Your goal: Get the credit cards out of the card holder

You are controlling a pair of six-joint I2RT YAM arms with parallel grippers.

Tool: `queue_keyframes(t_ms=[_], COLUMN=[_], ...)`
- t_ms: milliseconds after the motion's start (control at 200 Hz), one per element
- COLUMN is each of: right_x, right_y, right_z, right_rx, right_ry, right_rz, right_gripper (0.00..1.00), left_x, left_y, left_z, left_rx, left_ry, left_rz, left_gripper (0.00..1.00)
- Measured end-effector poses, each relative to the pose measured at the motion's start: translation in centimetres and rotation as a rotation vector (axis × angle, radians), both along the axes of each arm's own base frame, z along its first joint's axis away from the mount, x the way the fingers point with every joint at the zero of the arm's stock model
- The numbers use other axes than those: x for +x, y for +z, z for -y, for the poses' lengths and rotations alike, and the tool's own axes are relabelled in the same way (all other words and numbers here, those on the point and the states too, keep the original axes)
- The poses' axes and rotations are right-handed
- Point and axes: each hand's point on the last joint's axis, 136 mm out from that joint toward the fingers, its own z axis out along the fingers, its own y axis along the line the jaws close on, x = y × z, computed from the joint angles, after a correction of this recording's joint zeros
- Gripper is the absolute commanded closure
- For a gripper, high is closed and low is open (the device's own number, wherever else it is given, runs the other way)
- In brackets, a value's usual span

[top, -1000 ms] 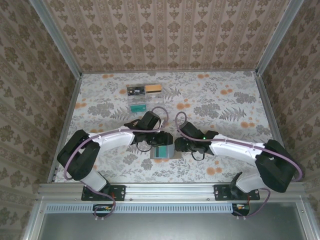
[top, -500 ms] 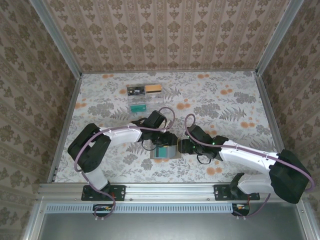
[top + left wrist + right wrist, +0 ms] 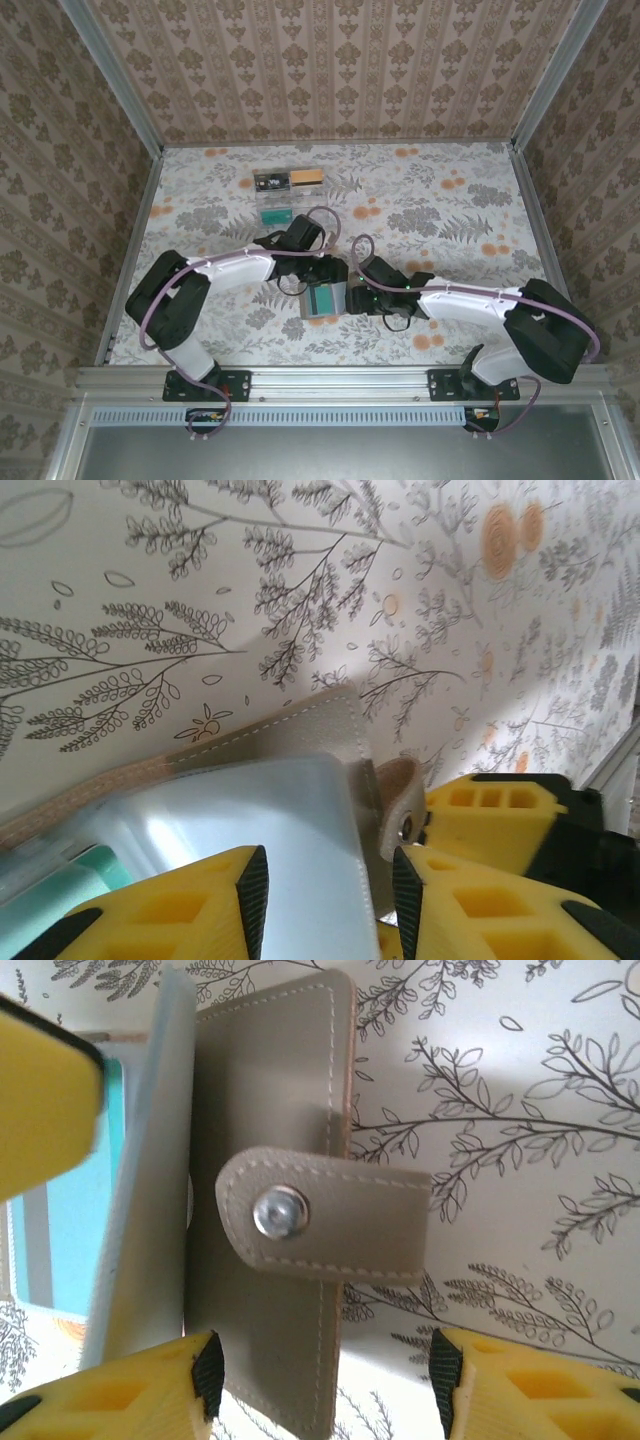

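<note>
**A:** While the flower-printed cloth desk (image 3: 450, 200) carries it near the front edge, the small grey-brown folding card holder (image 3: 324, 300) lies part-open between the arms. Step: opening. The credit cards are not out.

**B:** Noted: left pincer (image 3: 325, 900) parted over the clear pocket, right pincer (image 3: 325, 1370) parted astride the outer panel. Next, I judge: pin the panel, pinch a card edge.

**A:** Right wrist view resolves the metal snap stud (image 3: 280, 1210) and a teal face (image 3: 75, 1250), perhaps a card. Top view is too coarse.
</note>
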Motion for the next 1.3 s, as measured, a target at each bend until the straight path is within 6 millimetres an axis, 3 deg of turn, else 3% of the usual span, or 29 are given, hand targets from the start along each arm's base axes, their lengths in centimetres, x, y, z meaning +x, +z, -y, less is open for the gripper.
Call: queue_keyframes(t_ms=[115, 275, 535, 775, 890, 980, 1160, 1300], right_x=[0.4, 0.6, 1.0, 2.4, 3.3, 3.4, 3.1, 3.0], right_y=[-0.1, -0.1, 0.8, 5.5, 7.9, 8.8, 6.3, 4.4], right_z=[-0.1, -0.1, 0.7, -0.2, -1.7, -3.1, -5.6, -6.3], right_rx=[-0.017, -0.031, -0.090, -0.063, -0.014, 0.035, 0.093, 0.145], right_ry=[0.002, -0.001, 0.001, 0.024, 0.044, 0.071, 0.119, 0.122], right_rz=[0.006, 0.008, 0.028, 0.110, 0.151, 0.145, 0.046, -0.030], right_gripper=[0.53, 0.53, 0.48, 0.48, 0.58, 0.69, 0.74, 0.79], left_x=[0.1, -0.4, -2.6, -2.9, -2.8, -2.9, -3.1, -3.0], left_y=[1.1, 1.7, -1.2, -2.0, -2.0, -2.2, -2.7, -2.7], left_z=[-1.0, -3.7, -8.2, -8.8, -8.8, -9.0, -9.3, -9.3], left_rx=[-0.002, 0.023, 0.104, 0.125, 0.128, 0.134, 0.148, 0.143], left_ry=[0.026, 0.082, 0.161, 0.180, 0.186, 0.188, 0.199, 0.203], left_rz=[0.026, 0.051, 0.001, -0.012, -0.009, -0.011, -0.020, -0.017], left_gripper=[0.57, 0.61, 0.65, 0.66, 0.70, 0.74, 0.82, 0.87])
